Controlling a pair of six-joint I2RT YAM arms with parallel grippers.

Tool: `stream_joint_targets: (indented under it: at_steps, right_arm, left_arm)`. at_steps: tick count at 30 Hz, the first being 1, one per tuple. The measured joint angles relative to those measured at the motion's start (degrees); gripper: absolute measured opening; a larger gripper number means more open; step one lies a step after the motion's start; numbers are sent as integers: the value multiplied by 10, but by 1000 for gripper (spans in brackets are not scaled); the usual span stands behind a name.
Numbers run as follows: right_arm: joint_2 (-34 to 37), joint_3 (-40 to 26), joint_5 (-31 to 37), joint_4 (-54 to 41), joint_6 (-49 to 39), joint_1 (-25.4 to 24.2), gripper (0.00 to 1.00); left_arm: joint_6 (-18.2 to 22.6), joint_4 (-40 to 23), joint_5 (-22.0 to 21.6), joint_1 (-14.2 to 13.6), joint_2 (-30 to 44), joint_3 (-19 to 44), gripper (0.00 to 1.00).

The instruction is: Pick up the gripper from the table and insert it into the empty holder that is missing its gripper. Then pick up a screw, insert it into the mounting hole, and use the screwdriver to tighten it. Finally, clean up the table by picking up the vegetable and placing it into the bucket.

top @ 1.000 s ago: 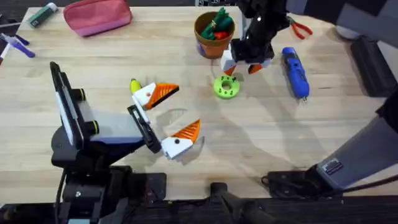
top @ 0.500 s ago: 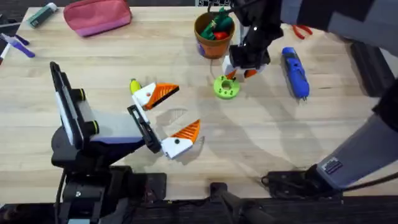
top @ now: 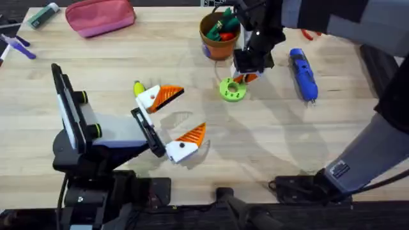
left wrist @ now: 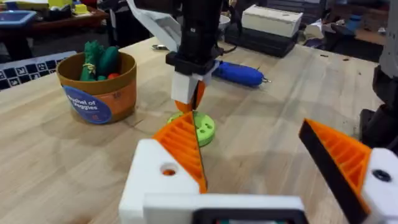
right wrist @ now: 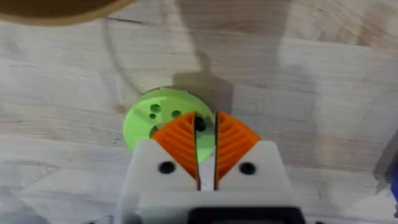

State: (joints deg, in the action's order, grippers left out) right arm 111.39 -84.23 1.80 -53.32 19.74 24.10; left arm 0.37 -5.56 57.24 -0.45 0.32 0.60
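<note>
Orange-padded right end effector nearly closed, empty, just above lime-green disc; left end effector spread wide, empty

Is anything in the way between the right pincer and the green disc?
Nothing visible. The right pincer hangs just above the green disc, nearly shut, with only air between them. The bucket stands beside them, not in the way.

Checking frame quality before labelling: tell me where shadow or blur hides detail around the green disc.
Overhead: the right arm is large and blurred. Right wrist: the right tool casts a shadow across the green disc. Left wrist: the near orange pads are soft.
</note>
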Motion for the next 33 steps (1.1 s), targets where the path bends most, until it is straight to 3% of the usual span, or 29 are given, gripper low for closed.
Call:
stream_joint_targets:
  at_steps: [5,33]
  right_arm:
    - [0,0,-1,4,0,0,11]
    - [-2,0,6,3,0,8,9]
  left_arm:
    - [0,0,0,0,0,0,985]
    - [0,0,0,0,0,0,985]
